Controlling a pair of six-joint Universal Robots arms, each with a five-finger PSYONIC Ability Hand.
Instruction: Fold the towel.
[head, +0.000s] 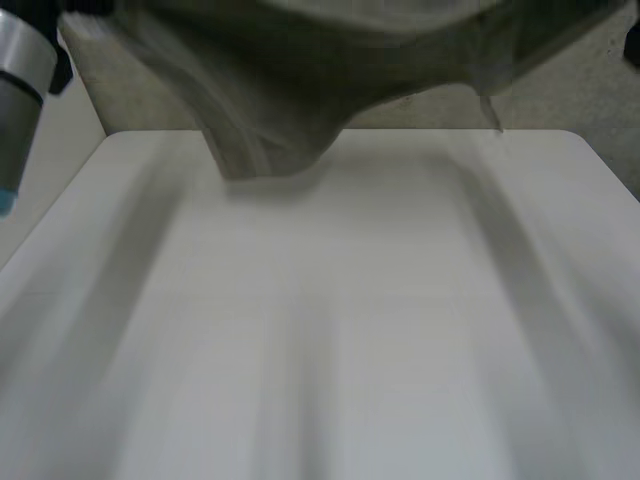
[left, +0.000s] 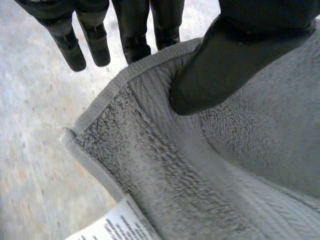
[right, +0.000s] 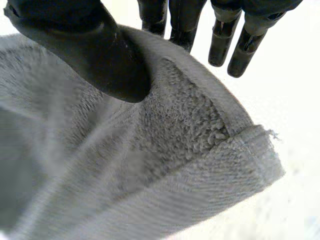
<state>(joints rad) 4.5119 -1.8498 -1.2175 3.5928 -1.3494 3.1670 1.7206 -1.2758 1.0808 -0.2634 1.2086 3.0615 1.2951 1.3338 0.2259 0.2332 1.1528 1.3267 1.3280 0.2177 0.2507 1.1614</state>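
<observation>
The grey towel hangs lifted over the far part of the white table, and its lowest fold hangs clear of the tabletop. In the left wrist view my left hand is shut on the towel, with the thumb pressing the cloth against the fingers behind its hemmed edge, close to a corner. In the right wrist view my right hand pinches another corner of the towel the same way, thumb on top and fingers behind.
A white care label hangs from the towel's hem near the left hand's corner. My left arm stands at the table's far left. Bare tabletop stretches from the towel to the near edge.
</observation>
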